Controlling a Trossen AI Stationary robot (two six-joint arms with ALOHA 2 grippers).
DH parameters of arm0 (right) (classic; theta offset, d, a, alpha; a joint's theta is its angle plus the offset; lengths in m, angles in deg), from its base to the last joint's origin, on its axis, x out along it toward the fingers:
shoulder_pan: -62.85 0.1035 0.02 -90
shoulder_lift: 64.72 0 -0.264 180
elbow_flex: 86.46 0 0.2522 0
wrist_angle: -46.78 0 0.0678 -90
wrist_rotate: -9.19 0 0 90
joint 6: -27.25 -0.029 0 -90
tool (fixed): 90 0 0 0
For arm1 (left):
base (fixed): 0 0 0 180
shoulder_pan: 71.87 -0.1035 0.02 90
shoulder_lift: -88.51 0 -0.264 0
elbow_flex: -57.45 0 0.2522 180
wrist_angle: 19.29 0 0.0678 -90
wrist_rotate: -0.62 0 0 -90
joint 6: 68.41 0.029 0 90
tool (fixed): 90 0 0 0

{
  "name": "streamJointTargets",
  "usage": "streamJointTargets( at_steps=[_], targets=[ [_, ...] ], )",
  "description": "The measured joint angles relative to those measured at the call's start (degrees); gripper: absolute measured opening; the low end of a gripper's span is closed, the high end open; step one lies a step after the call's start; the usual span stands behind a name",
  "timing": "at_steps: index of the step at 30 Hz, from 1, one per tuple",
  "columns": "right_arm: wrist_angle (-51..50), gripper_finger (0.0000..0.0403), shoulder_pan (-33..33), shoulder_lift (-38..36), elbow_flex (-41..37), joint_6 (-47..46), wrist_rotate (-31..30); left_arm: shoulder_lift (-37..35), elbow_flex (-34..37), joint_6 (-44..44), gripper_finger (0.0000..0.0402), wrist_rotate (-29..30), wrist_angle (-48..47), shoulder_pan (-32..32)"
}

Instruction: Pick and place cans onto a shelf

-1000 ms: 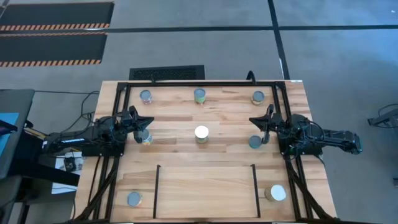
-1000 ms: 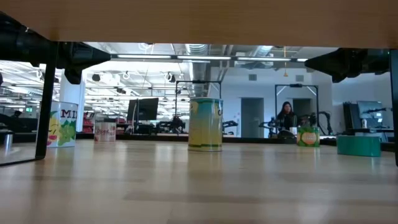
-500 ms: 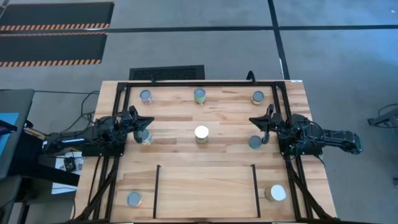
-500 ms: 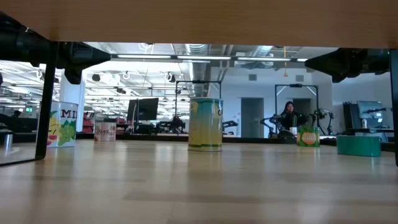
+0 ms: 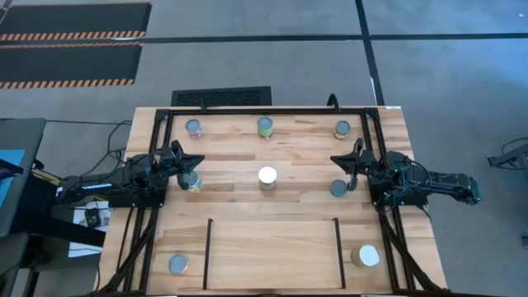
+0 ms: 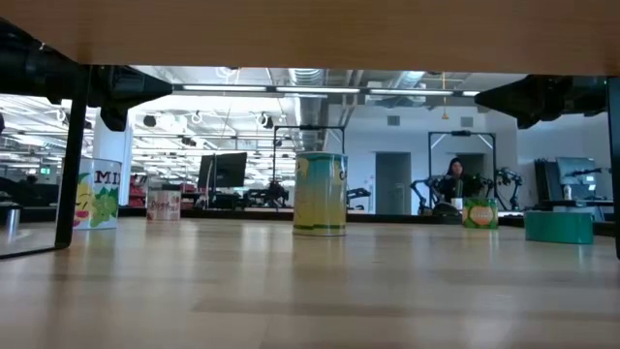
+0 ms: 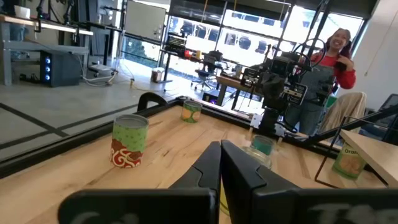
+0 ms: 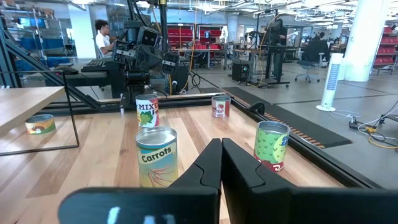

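High view: shelf (image 5: 272,247) at lower centre holds no cans. Left claw (image 5: 195,162) hangs with fingers together, empty, just above a can (image 5: 193,183). Right claw (image 5: 338,159), fingers together and empty, sits just above another can (image 5: 338,189). All cans stand upright.

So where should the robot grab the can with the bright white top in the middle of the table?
Probably around its round side wall, fingers opened wide and coming straight down from above. The white-topped can stands upright with bare wood all around it, no other can touching, so either the left gripper or right gripper could close across its sides.
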Motion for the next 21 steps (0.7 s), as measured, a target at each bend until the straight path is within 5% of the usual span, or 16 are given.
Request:
streamJointTargets(
  at_steps=[18, 21],
  targets=[
    [0.0, 0.0029, 0.01, 0.0, -0.01, 0.01, 0.0, 0.0, -0.01, -14.92, 0.0, 0.12, 1.54, 0.0],
    [0.0, 0.0027, -0.01, 0.0, -0.01, 0.01, 0.0, 0.28, 0.0, -14.62, 0.0, 6.6, 2.3, -0.04]
  ],
)
